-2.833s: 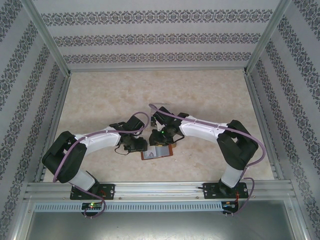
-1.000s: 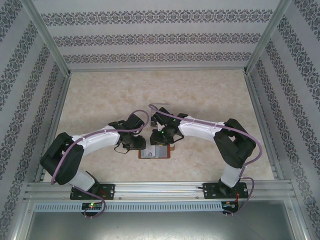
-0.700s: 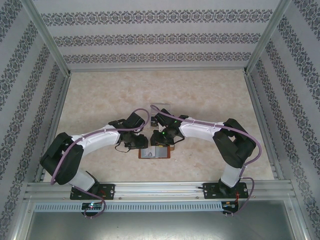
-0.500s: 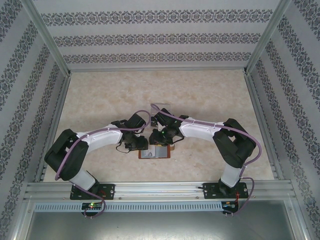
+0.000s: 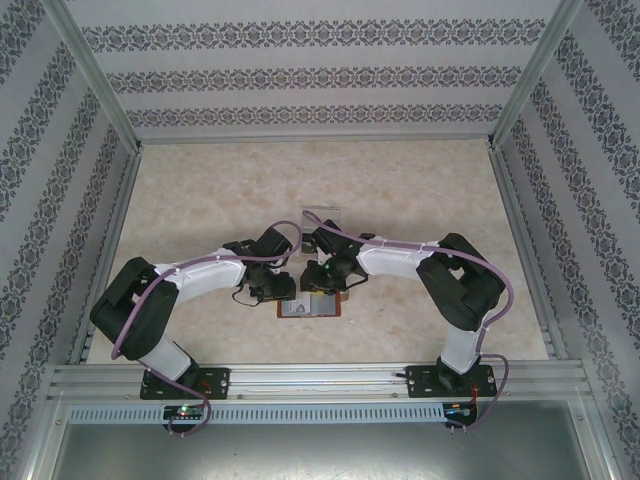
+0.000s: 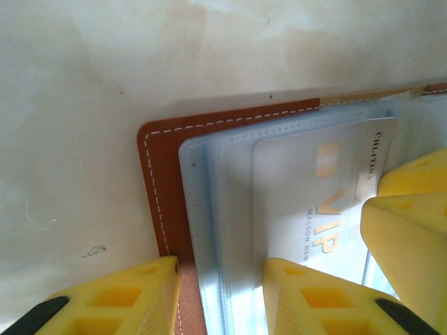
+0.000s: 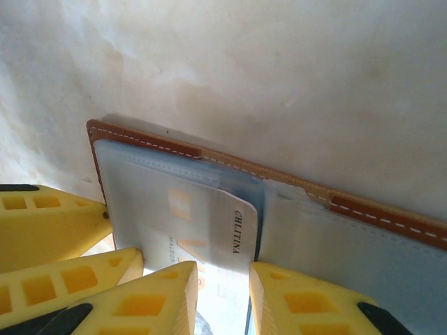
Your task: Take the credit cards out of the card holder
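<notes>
The brown wallet lay open on the table, between both arms. My left gripper stood with jaws apart, straddling its stitched edge and grasping nothing. A pale card poked from its sleeve between the jaws of the right gripper; I couldn't tell if they pinched it.

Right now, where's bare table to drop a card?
Far half of the table, from back wall to clear tray, is bare; so is the strip right of the right arm. Crowded mid-front: left arm and right arm meet over the wallet.
</notes>
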Motion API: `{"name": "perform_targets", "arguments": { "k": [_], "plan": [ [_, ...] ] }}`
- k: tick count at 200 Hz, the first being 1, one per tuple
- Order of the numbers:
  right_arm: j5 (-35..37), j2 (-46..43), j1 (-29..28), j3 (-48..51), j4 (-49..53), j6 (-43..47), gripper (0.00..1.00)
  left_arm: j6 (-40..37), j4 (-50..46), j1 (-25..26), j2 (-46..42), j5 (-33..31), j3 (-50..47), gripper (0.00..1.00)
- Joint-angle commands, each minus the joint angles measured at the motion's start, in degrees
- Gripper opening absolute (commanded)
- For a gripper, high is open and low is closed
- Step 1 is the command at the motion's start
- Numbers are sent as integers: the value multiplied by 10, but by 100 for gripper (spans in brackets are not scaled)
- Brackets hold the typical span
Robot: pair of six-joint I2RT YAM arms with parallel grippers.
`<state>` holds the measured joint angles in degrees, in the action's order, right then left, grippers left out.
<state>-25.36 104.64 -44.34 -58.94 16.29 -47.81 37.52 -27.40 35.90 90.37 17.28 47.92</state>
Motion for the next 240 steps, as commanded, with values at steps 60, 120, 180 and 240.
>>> {"name": "perform_targets", "arguments": {
  "k": [60,120,180,240],
  "plan": [
    [-31,8,14,56,-82,-11,30,-8,-7,-3,12,-18,-23,35],
    [-126,15,35,154,-354,-101,28,-3,5,-3,24,-7,-33,35],
    [-156,44,49,204,-509,-152,22,-2,7,-2,24,-7,-40,35],
    [-153,40,51,213,-524,-157,11,-4,-1,-2,27,-9,-35,35]
  ]
}}
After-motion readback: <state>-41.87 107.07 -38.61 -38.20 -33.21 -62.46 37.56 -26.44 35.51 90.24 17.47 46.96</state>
